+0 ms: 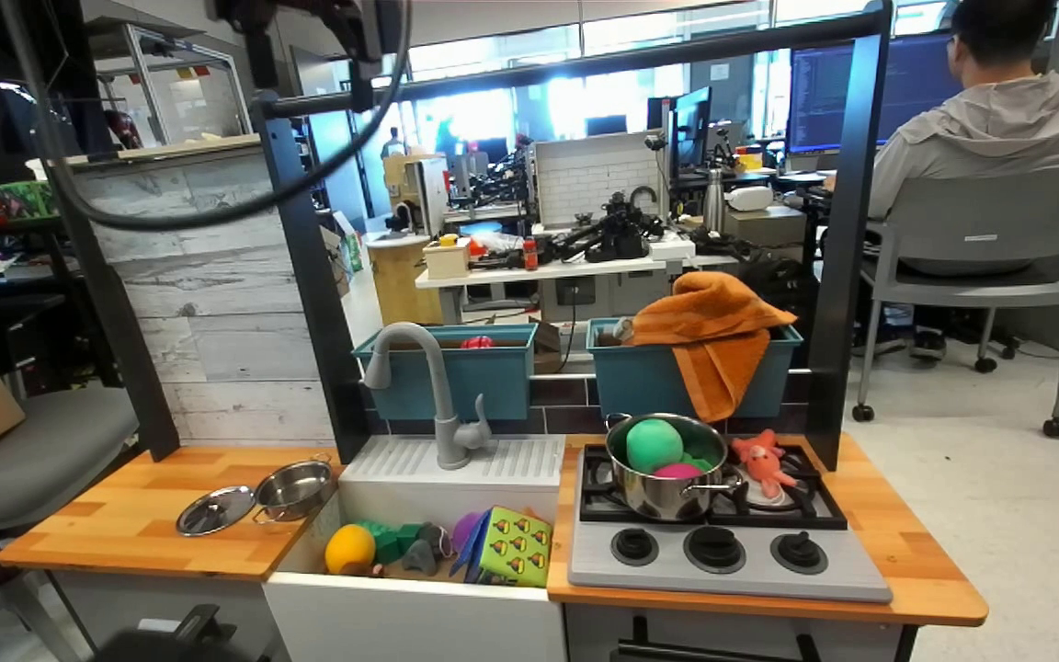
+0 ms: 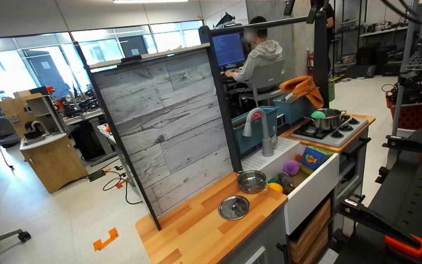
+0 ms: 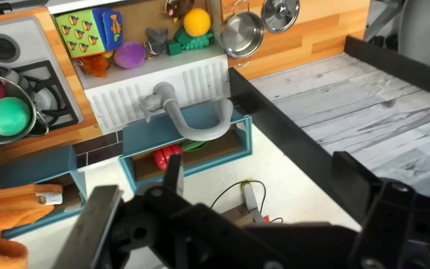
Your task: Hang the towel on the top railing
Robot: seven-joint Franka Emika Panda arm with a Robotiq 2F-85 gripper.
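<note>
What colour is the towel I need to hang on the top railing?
Orange. The towel shows best in an exterior view, draped over a teal bin.

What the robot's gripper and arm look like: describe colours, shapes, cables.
The gripper is black, with two angular fingers, jointed links and round screw heads in the wrist view. A thick dark cable loops nearby in an exterior view. No markings are readable; most of the arm is out of frame.

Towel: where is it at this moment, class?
In an exterior view, the towel is right of centre, draped over the right-hand teal bin, above and behind the pot. In the wrist view, it is at lower left.
</note>
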